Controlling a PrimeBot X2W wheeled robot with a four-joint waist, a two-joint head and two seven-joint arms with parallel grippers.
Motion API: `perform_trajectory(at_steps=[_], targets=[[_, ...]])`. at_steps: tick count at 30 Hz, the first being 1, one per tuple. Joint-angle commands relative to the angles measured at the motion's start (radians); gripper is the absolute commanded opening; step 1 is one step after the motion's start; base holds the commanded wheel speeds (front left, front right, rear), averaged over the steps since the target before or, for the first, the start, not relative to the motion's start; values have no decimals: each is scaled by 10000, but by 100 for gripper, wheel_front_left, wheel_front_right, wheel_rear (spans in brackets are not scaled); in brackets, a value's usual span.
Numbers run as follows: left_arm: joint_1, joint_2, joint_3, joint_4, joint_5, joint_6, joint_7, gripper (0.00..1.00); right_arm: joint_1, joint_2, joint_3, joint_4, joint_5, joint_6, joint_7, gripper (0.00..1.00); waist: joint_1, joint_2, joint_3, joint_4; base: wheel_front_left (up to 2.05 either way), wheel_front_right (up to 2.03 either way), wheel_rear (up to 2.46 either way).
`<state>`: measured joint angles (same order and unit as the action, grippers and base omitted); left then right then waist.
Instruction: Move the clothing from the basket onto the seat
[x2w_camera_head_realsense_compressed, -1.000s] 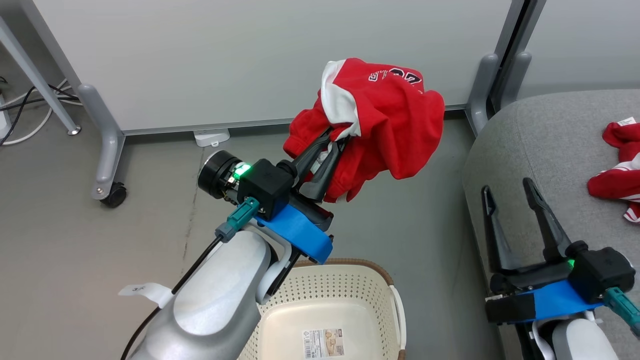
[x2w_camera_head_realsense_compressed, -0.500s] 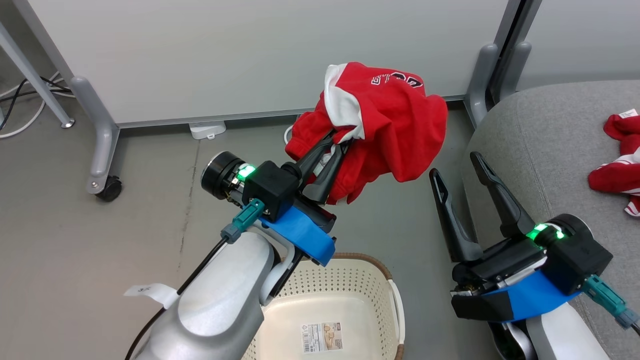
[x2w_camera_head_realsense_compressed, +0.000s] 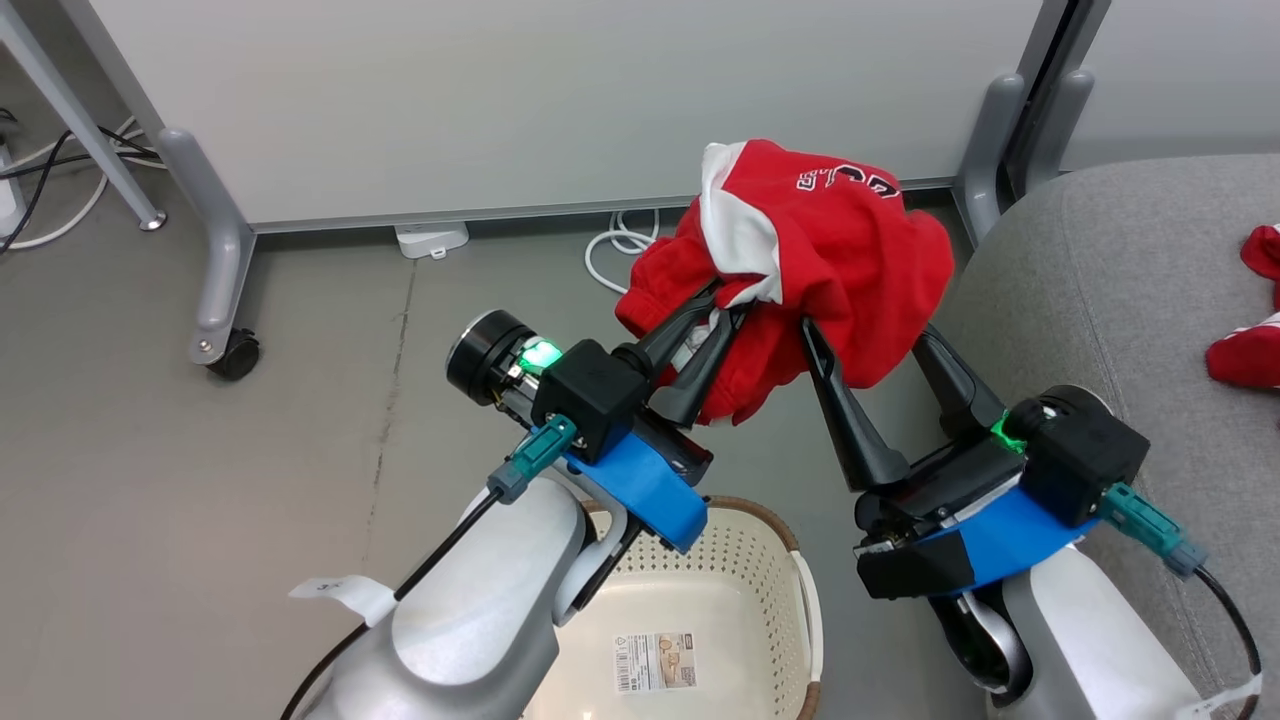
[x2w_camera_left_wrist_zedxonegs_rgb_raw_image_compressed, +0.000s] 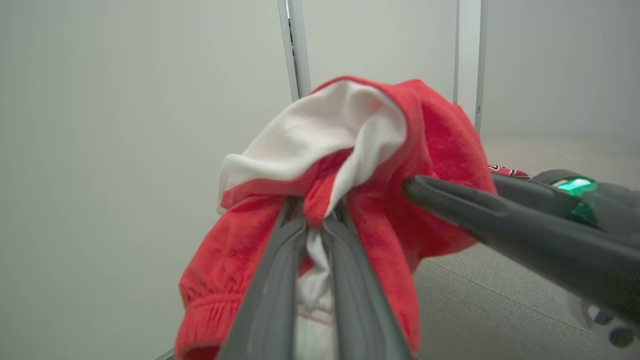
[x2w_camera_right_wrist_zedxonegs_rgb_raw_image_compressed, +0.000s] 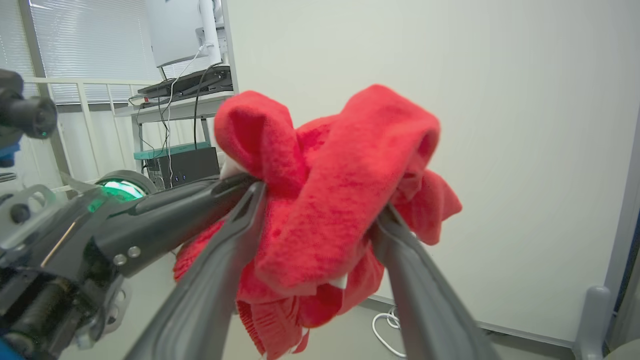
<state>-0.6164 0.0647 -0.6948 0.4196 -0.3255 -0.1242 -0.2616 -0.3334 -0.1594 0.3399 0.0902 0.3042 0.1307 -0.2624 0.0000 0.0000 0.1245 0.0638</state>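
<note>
grey floor | left end effector pinching clothing | right end effector spread, apparently straddling it

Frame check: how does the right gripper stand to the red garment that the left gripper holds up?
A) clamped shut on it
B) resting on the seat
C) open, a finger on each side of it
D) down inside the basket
C: the right gripper has its fingers spread, with the red garment bunched between them, while the left gripper pinches it.
</note>
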Motion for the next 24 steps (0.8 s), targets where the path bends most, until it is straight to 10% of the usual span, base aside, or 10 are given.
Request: perform_trajectory(at_steps=[1,7,8,10,24], targets=[[-94,-31,-97,-50,28,-55,-50,0,-289,121,-30,277,139,3,-38,100,0,0,27,51,0,0,0],[-113,-80,-289,-48,-13,-66,-50,0,-513,414,-181,620,251,3,-38,100,0,0,92,134,0,0,0],[-118,-90,-324,-43,-22,-69,-50,0,-532,443,-164,676,252,3,-38,83,0,0,99,144,0,0,0],[-117,-104,-393,-26,-46,-75,-50,0,-570,475,-134,783,266,3,-38,0,0,0,97,158,0,0,0],[-246,-122,-446,74,-31,-66,-50,0,-573,419,-359,866,260,0,-38,0,0,0,134,72,0,0,0]])
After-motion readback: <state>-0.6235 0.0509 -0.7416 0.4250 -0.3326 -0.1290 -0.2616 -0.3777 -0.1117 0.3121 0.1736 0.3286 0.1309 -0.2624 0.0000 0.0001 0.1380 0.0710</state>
